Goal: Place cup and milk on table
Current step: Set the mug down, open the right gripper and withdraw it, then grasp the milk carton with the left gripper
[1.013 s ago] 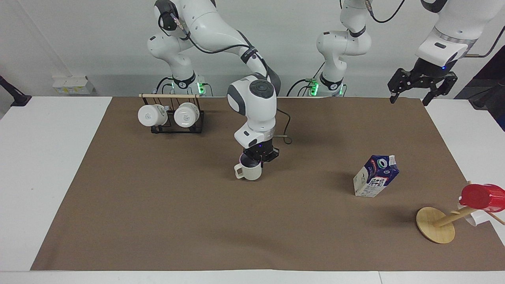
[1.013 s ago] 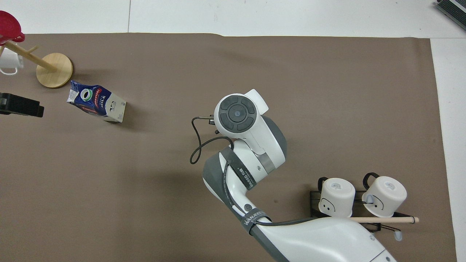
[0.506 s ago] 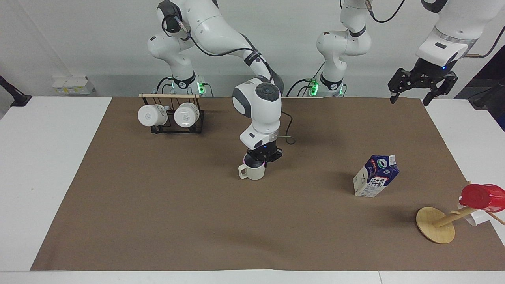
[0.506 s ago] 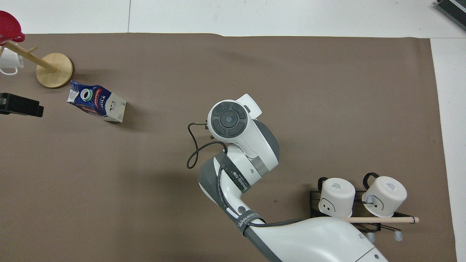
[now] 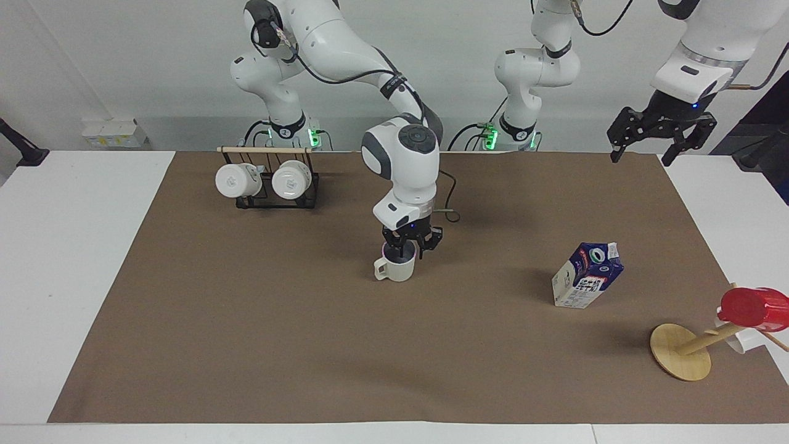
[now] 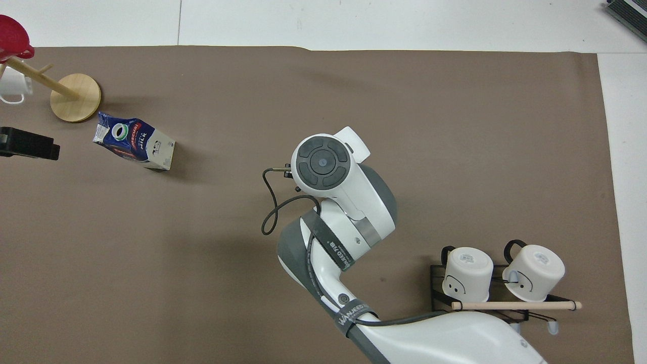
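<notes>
White wall at the back, white table (image 5: pixel 80 259) up front, and a big brown paper sheet (image 5: pixel 308 345) spread across most of it. Out in the middle of that sheet stands the cup (image 5: pixel 395 267), upright on the paper, its squarish handle poking toward the right arm's end of the table. The right gripper (image 5: pixel 409 245) sits right above the cup's rim, pointing straight down, and its fingers look parted around the rim rather than pinching it; from this distance it is hard to say whether a fingertip is touching the wall. From overhead the right arm's wrist covers the cup completely.

Over toward the left arm's end, the milk (image 5: pixel 587 274) stands on the paper, well apart from the cup, leaning a little, green-ringed cap facing up. Farther from the robots than the carton sits a round wooden disc base (image 5: pixel 680 351) with a slanted peg carrying a red cup (image 5: pixel 753 307).

The left gripper (image 5: pixel 660 132) waits high up over the sheet's corner at its own end, fingers spread wide, nothing between them.

Close to the robots at the right arm's end, a black rack (image 5: pixel 271 185) holds two white mugs (image 5: pixel 238 179) side by side under a wooden rod.
</notes>
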Robot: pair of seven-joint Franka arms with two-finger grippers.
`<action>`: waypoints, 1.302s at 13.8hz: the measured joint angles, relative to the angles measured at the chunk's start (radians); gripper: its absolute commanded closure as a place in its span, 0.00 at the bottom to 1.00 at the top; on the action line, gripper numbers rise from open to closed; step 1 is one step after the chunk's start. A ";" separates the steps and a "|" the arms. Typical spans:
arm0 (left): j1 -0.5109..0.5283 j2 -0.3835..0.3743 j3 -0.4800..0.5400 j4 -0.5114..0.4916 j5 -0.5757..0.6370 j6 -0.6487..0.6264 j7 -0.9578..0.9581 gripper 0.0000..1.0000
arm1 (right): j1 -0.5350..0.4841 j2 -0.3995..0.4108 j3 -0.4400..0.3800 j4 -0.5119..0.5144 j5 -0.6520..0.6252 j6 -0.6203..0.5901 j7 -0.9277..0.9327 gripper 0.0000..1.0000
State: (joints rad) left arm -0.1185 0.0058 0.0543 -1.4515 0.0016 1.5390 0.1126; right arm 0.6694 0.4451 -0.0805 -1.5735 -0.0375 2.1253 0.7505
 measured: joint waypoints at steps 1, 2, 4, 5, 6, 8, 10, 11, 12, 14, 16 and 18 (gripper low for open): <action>0.000 0.000 0.000 0.000 0.000 0.002 0.000 0.00 | -0.011 -0.035 -0.002 0.001 0.000 -0.037 -0.012 0.00; 0.000 0.000 0.000 0.000 0.000 0.007 0.000 0.00 | -0.029 -0.074 -0.002 0.002 0.000 -0.079 -0.031 0.00; 0.000 0.000 0.000 0.000 0.000 0.020 0.000 0.00 | -0.075 -0.156 -0.003 0.001 0.001 -0.162 -0.075 0.00; 0.000 0.000 0.000 0.000 0.000 0.027 0.000 0.00 | -0.098 -0.191 -0.003 0.001 0.001 -0.197 -0.091 0.00; 0.000 0.000 0.000 0.000 0.000 0.038 0.000 0.00 | -0.121 -0.220 -0.004 0.000 0.002 -0.228 -0.111 0.00; 0.000 0.002 0.000 0.000 0.000 0.053 0.000 0.00 | -0.171 -0.267 -0.006 0.000 0.002 -0.288 -0.172 0.00; 0.000 0.014 0.000 -0.003 0.000 0.074 0.000 0.00 | -0.235 -0.311 -0.007 0.000 0.002 -0.360 -0.263 0.00; 0.000 0.026 0.000 -0.007 0.000 0.092 0.000 0.00 | -0.273 -0.336 -0.008 -0.001 0.002 -0.400 -0.315 0.00; 0.001 0.043 0.000 -0.012 0.000 0.116 0.000 0.00 | -0.309 -0.359 -0.008 -0.001 0.003 -0.435 -0.359 0.00; 0.004 0.088 0.000 -0.027 0.000 0.170 0.000 0.00 | -0.372 -0.401 -0.009 -0.001 0.004 -0.495 -0.426 0.00; 0.010 0.126 0.001 -0.053 0.000 0.243 0.000 0.00 | -0.418 -0.429 -0.009 -0.002 0.005 -0.537 -0.462 0.00; 0.016 0.144 0.002 -0.097 0.000 0.307 0.000 0.00 | -0.459 -0.440 -0.010 -0.006 0.005 -0.571 -0.486 0.00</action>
State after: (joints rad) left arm -0.1024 0.1496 0.0561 -1.5485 0.0016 1.8457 0.1127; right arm 0.2100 0.0050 -0.0904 -1.5793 -0.0327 1.5542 0.2643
